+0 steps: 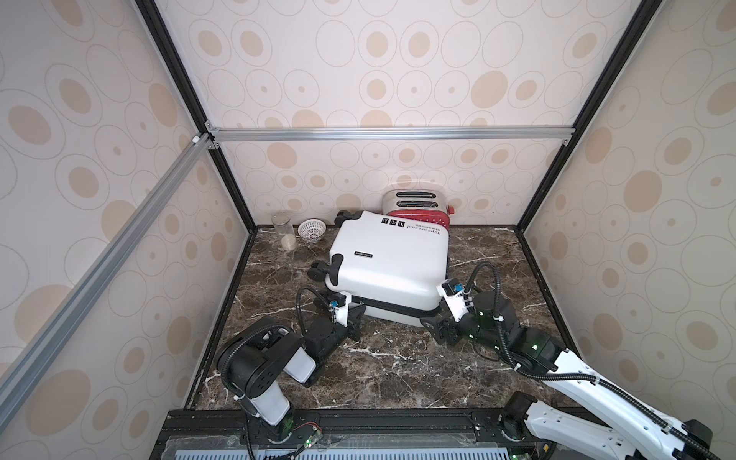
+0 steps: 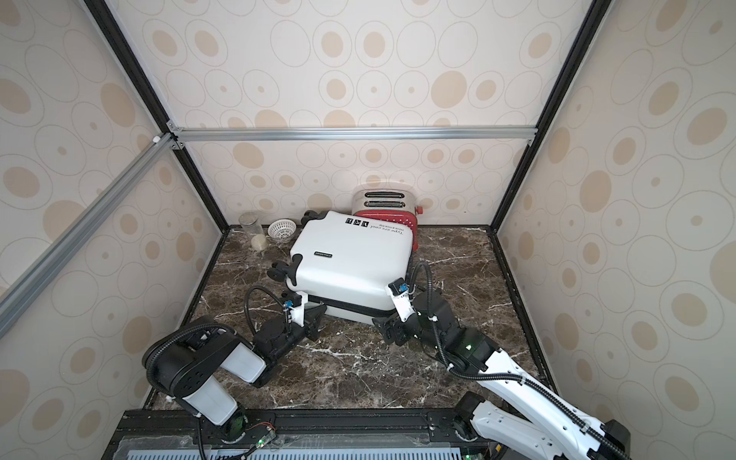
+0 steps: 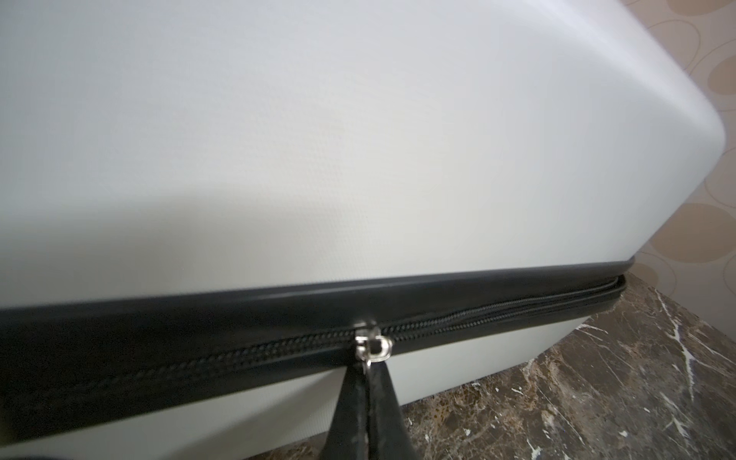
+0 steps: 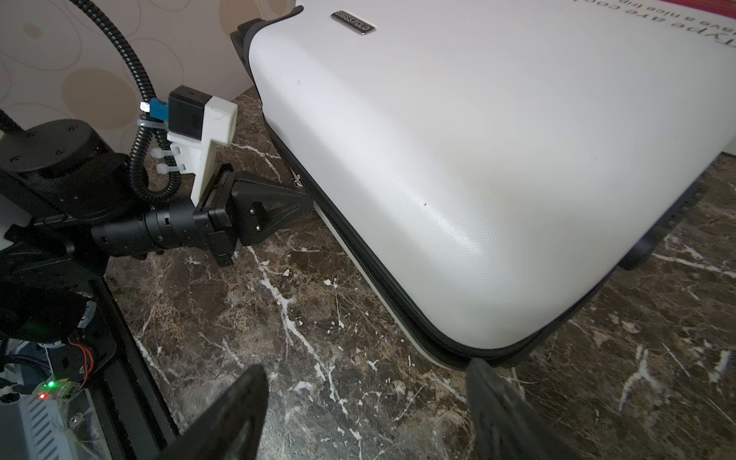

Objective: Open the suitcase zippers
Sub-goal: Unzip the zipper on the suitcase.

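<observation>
Left wrist view: left tool (image 3: 368, 372) pressed together, pinching the small silver metal pull tab (image 3: 373, 349) on the black ribbed zipper band (image 3: 517, 308); glossy white pebble-textured hard-shell suitcase (image 1: 386, 259) lies flat on the brown veined-marble desk (image 1: 398, 358); right tool (image 4: 366, 370) spread at its rounded corner

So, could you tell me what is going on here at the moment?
A robot is working on a white hard-shell suitcase lying on the brown marble tabletop. The left claw is shut on a small silver zipper pull on the black zipper band. The right claw stands open at the case's near corner, holding nothing.
</observation>
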Tool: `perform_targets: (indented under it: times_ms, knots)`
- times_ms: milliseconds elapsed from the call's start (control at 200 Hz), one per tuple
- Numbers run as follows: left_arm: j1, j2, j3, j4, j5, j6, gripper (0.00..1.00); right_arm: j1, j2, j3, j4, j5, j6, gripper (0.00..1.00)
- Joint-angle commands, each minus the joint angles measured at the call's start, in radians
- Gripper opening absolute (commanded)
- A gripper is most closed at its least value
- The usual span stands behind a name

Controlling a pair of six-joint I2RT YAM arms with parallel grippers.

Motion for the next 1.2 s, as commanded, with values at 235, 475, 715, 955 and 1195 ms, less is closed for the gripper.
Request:
perform_targets:
  times_ms: [235,475,715,955,1195]
  knots:
    - [-0.049,-0.22,0.117,-0.338,0.056,0.129,0.0,0.099,0.245,0.244,-0.07,0.127,-0.464,0.87]
    - [-0.123,-0.216,0.165,-0.395,0.094,0.123,0.0,0.135,0.439,0.315,0.017,0.269,-0.811,0.96]
    - [-0.123,-0.278,0.124,-0.48,0.034,0.147,0.0,0.099,0.589,0.334,-0.004,0.335,-0.921,0.97]
    - [-0.118,-0.372,0.114,-0.629,-0.077,0.189,0.0,0.055,0.665,0.363,-0.146,0.309,-0.876,0.94]
    - [-0.066,-0.454,0.097,-0.753,-0.148,0.194,0.0,0.043,0.65,0.315,-0.198,0.281,-0.828,0.92]
